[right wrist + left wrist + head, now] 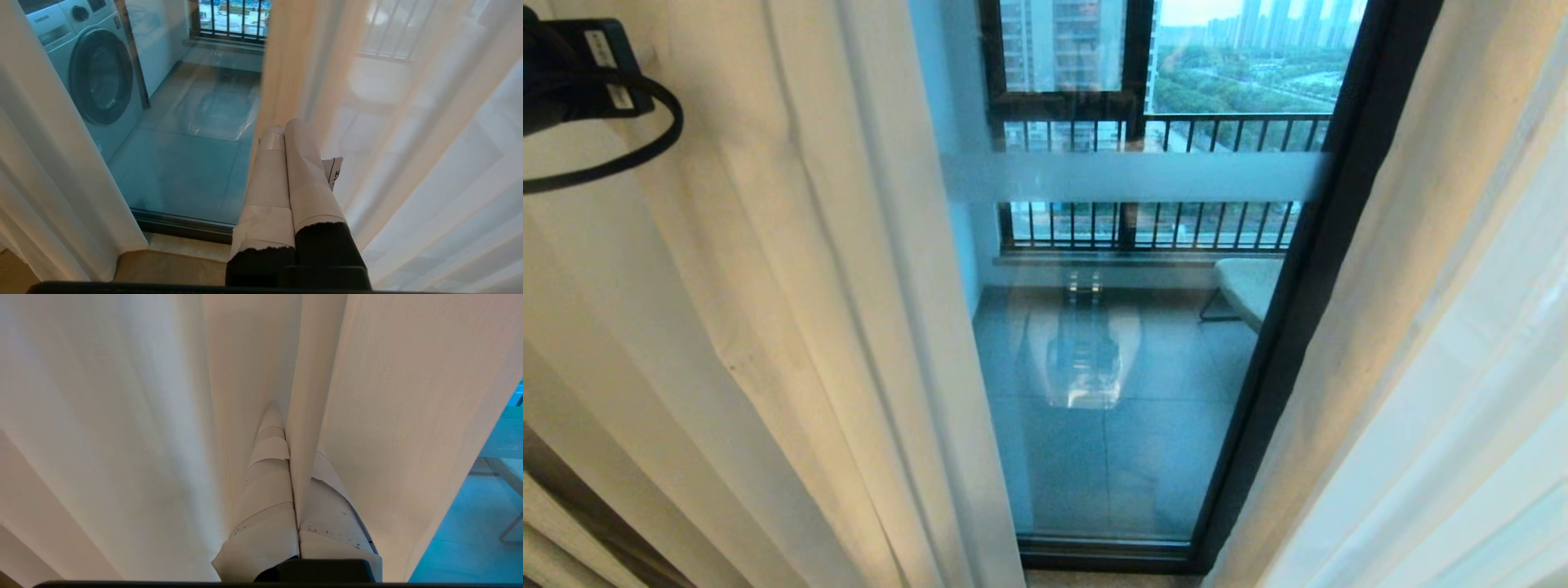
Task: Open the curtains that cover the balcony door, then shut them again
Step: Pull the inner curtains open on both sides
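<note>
- You see the curtains [792, 310] parted in the head view: 1 cream panel hangs on the left of the gap, and paler fabric hangs down the right edge.
- Between them the balcony door [1127, 392] shows its glass, its black frame and the frosted stripe [1135, 175] across the pane.
- Your left hand [286, 428] has its 2 taped fingers [265, 490] pressed together on a fold of the left curtain panel; the pleat runs down between them in the left wrist view.
- Cream pleats surround that hand on both sides, and a sliver of balcony floor shows past the panel's edge.
- In the head view only a black part of the left arm with a looped cable [621, 155] shows at the top left corner, against the same panel.
- Your right hand [286, 130] has its fingers shut against each other with nothing between them.
- It points toward the foot of the door, just beside the edge of the thin sheer fabric [429, 163]; whether it touches the fabric you cannot tell.
- A washing machine [90, 69] stands behind the glass on the balcony, with tiled floor in front of it.
</note>
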Available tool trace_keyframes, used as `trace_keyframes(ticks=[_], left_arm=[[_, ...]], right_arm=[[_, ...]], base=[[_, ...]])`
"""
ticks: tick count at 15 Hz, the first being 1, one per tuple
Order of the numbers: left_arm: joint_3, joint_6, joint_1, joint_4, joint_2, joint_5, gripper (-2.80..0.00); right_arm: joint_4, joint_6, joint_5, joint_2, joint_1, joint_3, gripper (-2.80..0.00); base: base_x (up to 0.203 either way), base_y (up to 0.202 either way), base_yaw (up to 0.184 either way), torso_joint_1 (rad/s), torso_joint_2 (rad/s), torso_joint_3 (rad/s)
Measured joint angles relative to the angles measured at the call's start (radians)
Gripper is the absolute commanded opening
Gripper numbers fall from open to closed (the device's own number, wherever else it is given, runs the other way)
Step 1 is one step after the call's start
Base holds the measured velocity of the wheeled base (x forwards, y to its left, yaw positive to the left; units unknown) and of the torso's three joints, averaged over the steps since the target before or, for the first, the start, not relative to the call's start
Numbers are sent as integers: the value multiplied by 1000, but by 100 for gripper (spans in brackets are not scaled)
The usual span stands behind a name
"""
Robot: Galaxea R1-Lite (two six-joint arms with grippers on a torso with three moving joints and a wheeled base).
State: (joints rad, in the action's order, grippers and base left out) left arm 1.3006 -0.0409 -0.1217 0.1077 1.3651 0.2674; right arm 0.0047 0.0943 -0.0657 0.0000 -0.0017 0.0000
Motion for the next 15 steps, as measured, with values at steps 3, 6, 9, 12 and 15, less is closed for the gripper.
trace_keyframes(ticks=[3, 6, 9, 12, 15], left_arm=[[0, 0, -5, 0, 0, 1, -280], [0, 0, -7, -1, -1, 1, -280], [0, 0, -7, 0, -2, 1, -280], [0, 0, -7, 0, -1, 1, -280], [0, 0, -7, 0, -2, 1, -280]], right_arm=[[0, 0, 0, 0, 0, 0, -280], [0, 0, 0, 0, 0, 0, -280], [0, 0, 0, 0, 0, 0, -280], [0, 0, -1, 0, 0, 0, -280], [0, 0, 0, 0, 0, 0, -280]], base=[[0, 190, 0, 2, 3, 4], [0, 190, 1, 1, 0, 4], [0, 189, 0, 6, 1, 3], [0, 188, 0, 4, 0, 4], [0, 187, -1, 4, 4, 1]])
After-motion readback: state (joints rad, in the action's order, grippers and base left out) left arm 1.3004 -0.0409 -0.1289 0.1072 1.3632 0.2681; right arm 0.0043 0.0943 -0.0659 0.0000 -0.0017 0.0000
